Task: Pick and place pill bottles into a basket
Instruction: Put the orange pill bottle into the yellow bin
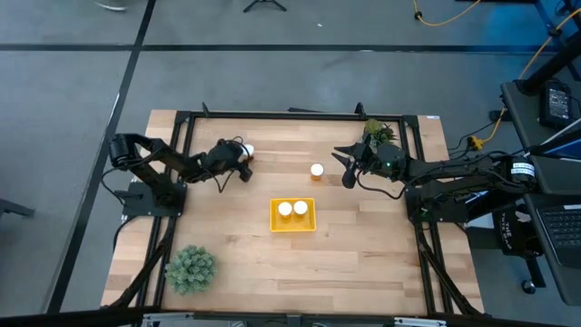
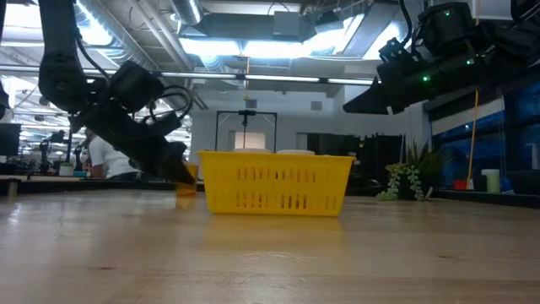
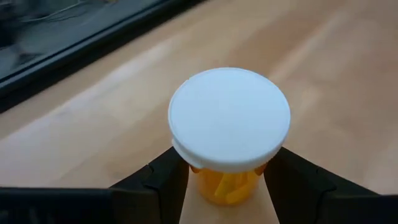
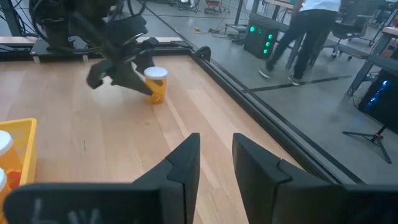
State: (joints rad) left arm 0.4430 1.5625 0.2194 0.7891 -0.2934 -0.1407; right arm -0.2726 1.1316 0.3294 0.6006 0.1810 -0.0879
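Left gripper low over the tabletop near its far left edge, jaws clenched on a pill bottle; fingers press both sides of the orange body just under the white cap. Basket near tabletop centre holds two pill bottles, caps up. A fourth bottle stands upright beyond the basket. Right gripper hangs raised just beside that bottle, jaws released with a narrow gap.
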